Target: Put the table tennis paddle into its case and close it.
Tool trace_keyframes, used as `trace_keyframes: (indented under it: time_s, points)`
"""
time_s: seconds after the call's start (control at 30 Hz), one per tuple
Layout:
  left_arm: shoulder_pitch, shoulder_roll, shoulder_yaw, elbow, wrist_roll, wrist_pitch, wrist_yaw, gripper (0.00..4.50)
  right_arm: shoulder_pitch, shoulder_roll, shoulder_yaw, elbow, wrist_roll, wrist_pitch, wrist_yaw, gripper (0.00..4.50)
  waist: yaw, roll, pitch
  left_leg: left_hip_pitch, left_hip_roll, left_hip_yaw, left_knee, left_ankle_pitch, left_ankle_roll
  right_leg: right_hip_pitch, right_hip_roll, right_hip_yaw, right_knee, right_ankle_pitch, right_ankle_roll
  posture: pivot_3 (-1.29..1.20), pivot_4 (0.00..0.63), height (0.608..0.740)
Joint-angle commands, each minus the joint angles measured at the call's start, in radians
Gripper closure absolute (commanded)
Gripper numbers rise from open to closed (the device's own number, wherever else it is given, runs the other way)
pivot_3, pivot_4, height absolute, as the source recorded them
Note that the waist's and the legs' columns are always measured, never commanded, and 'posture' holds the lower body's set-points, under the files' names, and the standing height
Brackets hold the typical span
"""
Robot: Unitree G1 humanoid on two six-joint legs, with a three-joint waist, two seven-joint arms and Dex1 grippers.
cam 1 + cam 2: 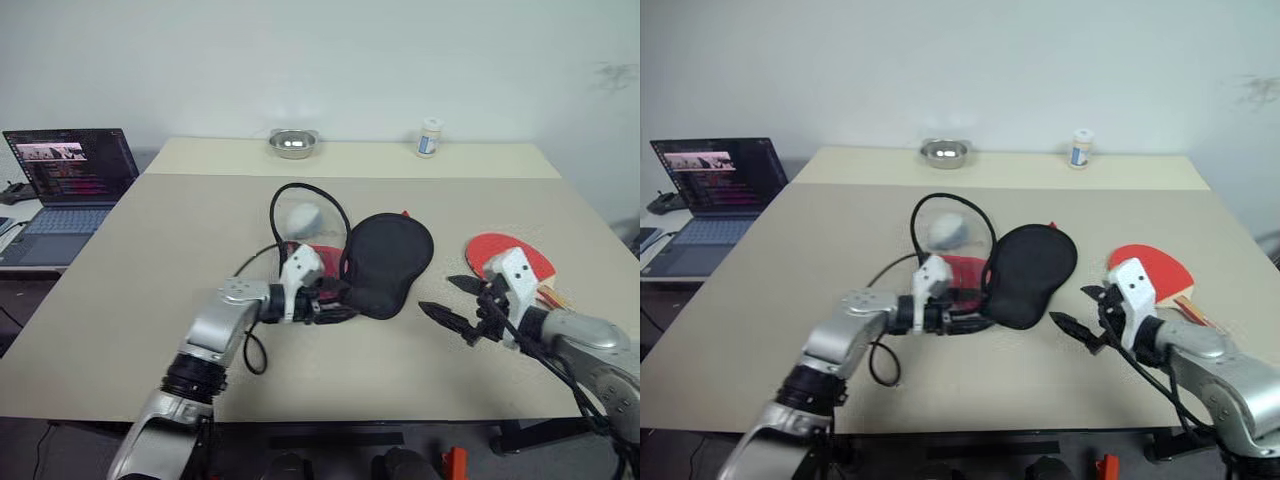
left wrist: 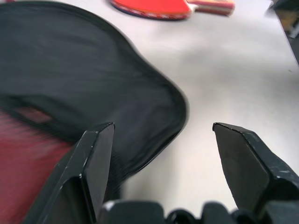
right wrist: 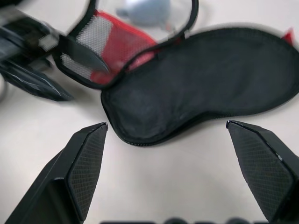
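Case (image 1: 388, 262) lying unzipped mid-table, black half spread flat toward the right, red mesh-pocket half (image 1: 318, 256) folded off to the left with its black trim looping up over it. Table tennis paddle (image 1: 508, 258) flat on the table well right of the case, red face up, handle (image 1: 553, 295) running off toward the right near edge, so long axis roughly across the table, blade end toward the case. Right gripper (image 1: 446, 297) hovering between case and paddle, fingers spread wide, empty, pointed leftward at the black half; paddle just behind and beside that wrist. Left gripper (image 1: 340, 303) at the case's near left edge, fingers apart, one close against the black trim, nothing clamped. Right arm clearly the nearer one for fetching the paddle; probably a swing back toward the handle needed first.
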Motion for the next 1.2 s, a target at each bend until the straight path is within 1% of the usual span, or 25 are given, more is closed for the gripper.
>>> trace_keyframes:
  time_s: [0.03, 0.13, 0.2, 0.3, 0.43, 0.63, 0.67, 0.7, 0.77, 0.83, 0.9, 1.07, 1.1, 1.2]
  points:
    - [-0.011, 0.050, 0.035, -0.066, -0.049, -0.035, -0.072, 0.84, -0.075, 0.060, 0.040, 0.034, -0.015, 0.054, -0.071, 0.00, 0.000, 0.000, 0.000, 0.000, 0.000, 0.000, 0.000, 0.000, 0.000, 0.000, 0.000, 0.000, 0.000, 0.001, -0.002, 0.00, 0.150, 0.740]
    - [-0.015, 0.106, 0.066, -0.039, -0.064, -0.063, -0.116, 0.84, -0.135, 0.135, 0.096, 0.125, -0.074, 0.064, -0.130, 0.00, 0.000, 0.000, 0.000, -0.001, -0.001, 0.001, 0.000, 0.000, 0.000, 0.000, 0.000, 0.000, -0.001, 0.002, -0.003, 0.00, 0.150, 0.740]
    - [-0.006, 0.147, 0.083, -0.056, -0.092, -0.071, -0.168, 0.84, -0.167, 0.193, 0.117, 0.204, -0.112, 0.058, -0.169, 0.00, -0.001, 0.000, 0.000, -0.001, -0.001, 0.001, 0.000, 0.000, 0.000, -0.001, 0.000, 0.000, -0.001, 0.002, -0.004, 0.00, 0.150, 0.740]
    - [0.004, 0.181, 0.096, -0.075, -0.107, -0.085, -0.196, 0.84, -0.191, 0.240, 0.144, 0.286, -0.168, 0.048, -0.194, 0.00, -0.002, 0.000, 0.000, -0.001, -0.001, 0.001, -0.001, 0.000, 0.000, -0.001, 0.000, 0.000, -0.001, 0.002, -0.004, 0.00, 0.150, 0.740]
    - [0.005, 0.187, 0.106, -0.077, -0.111, -0.086, -0.177, 0.84, -0.206, 0.269, 0.171, 0.358, -0.234, 0.021, -0.202, 0.00, -0.001, 0.000, 0.000, -0.001, -0.002, 0.002, -0.001, 0.000, 0.000, -0.001, 0.000, 0.000, -0.001, 0.002, -0.004, 0.00, 0.150, 0.740]
    - [0.015, 0.184, 0.105, -0.093, -0.114, -0.084, -0.159, 0.84, -0.213, 0.303, 0.203, 0.367, -0.256, 0.015, -0.157, 0.00, -0.004, 0.000, 0.000, 0.000, 0.000, 0.002, 0.000, 0.000, 0.000, -0.001, 0.000, 0.001, 0.000, 0.002, -0.003, 0.00, 0.150, 0.740]
    - [0.016, 0.180, 0.103, -0.094, -0.112, -0.085, -0.154, 0.77, -0.218, 0.311, 0.219, 0.376, -0.267, 0.006, -0.151, 0.39, -0.006, 0.000, 0.000, 0.000, 0.000, 0.002, 0.000, 0.000, 0.000, -0.001, 0.000, 0.001, 0.000, 0.002, -0.003, 0.00, 0.150, 0.740]
    - [0.016, 0.176, 0.101, -0.095, -0.111, -0.086, -0.150, 0.77, -0.222, 0.318, 0.230, 0.383, -0.276, 0.000, -0.145, 0.59, -0.008, 0.000, 0.000, 0.000, 0.000, 0.002, -0.001, 0.000, 0.000, -0.001, 0.001, 0.001, 0.000, 0.002, -0.003, 0.00, 0.150, 0.740]
    - [0.017, 0.172, 0.097, -0.098, -0.112, -0.085, -0.146, 0.77, -0.228, 0.325, 0.245, 0.397, -0.295, -0.009, -0.134, 1.21, -0.017, 0.000, 0.000, 0.000, 0.001, 0.002, -0.001, 0.000, 0.000, -0.001, 0.001, 0.001, 0.000, 0.002, -0.003, 0.00, 0.150, 0.740]
    - [0.016, 0.165, 0.090, -0.099, -0.109, -0.088, -0.142, 0.77, -0.241, 0.329, 0.250, 0.412, -0.315, -0.018, -0.129, 1.94, -0.027, 0.000, 0.000, 0.000, 0.001, 0.002, -0.001, 0.000, 0.000, -0.001, 0.001, 0.001, 0.000, 0.002, -0.003, 0.00, 0.150, 0.740]
    - [0.015, 0.161, 0.087, -0.098, -0.107, -0.091, -0.140, 0.77, -0.253, 0.333, 0.246, 0.424, -0.328, -0.022, -0.126, 2.55, -0.029, 0.000, 0.000, 0.001, 0.001, 0.002, -0.002, 0.000, 0.000, -0.001, 0.001, 0.001, 0.000, 0.002, -0.003, 0.00, 0.150, 0.740]
    - [0.012, 0.147, 0.076, -0.100, -0.105, -0.095, -0.141, 0.77, -0.282, 0.343, 0.215, 0.453, -0.355, -0.035, -0.131, 4.29, -0.029, 0.000, 0.000, 0.001, 0.001, 0.002, -0.003, 0.000, 0.000, -0.001, 0.001, 0.001, 0.000, 0.002, -0.004, 0.00, 0.150, 0.740]
    - [0.011, 0.145, 0.075, -0.101, -0.105, -0.094, -0.143, 0.77, -0.287, 0.343, 0.208, 0.458, -0.360, -0.036, -0.130, 4.48, -0.029, 0.000, 0.000, 0.001, 0.001, 0.002, -0.003, 0.000, 0.000, -0.001, 0.001, 0.001, 0.000, 0.002, -0.004, 0.00, 0.150, 0.740]
    - [0.009, 0.141, 0.068, -0.100, -0.105, -0.098, -0.154, 0.77, -0.303, 0.328, 0.176, 0.480, -0.362, -0.031, -0.122, 4.48, -0.027, 0.000, 0.000, 0.001, 0.001, 0.003, -0.003, 0.000, 0.000, -0.001, 0.001, 0.001, 0.000, 0.002, -0.004, 0.00, 0.150, 0.740]
